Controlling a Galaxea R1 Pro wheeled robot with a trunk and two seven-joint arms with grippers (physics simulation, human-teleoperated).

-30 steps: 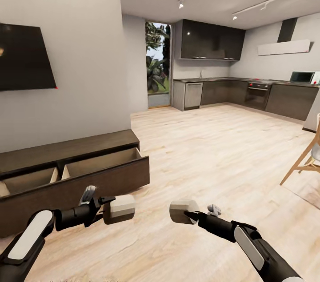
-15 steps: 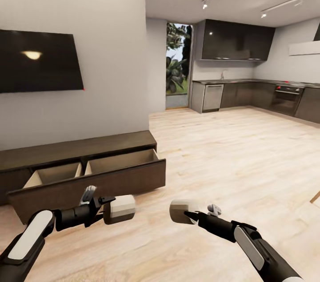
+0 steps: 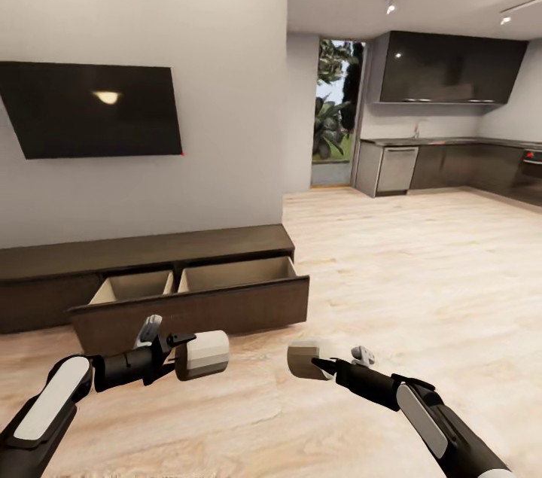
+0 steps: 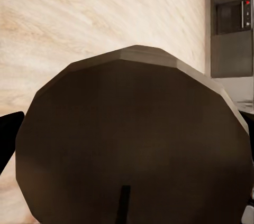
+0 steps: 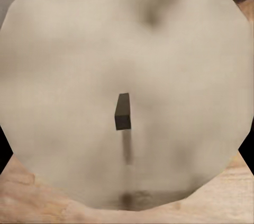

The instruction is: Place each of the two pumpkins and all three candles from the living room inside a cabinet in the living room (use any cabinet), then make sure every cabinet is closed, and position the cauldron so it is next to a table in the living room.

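Head view: each end effector grips a candle, left end effector (image 3: 181, 351) clamping the left candle (image 3: 202, 354), right end effector (image 3: 322, 363) clamping the right candle (image 3: 303, 358). Stubby, rigid wax, probably light; side grips suit. Ahead of the left end effector, the cabinet (image 3: 188, 297) has its drawer open.

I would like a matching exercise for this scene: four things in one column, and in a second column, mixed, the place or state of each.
Things
1. left candle
2. right candle
3. cabinet drawer
4. TV

Places or states
a. hangs on the wall above the cabinet
b. pulled out, pale inside
c. held by the left gripper
d. held by the right gripper

Pairs: 1-c, 2-d, 3-b, 4-a
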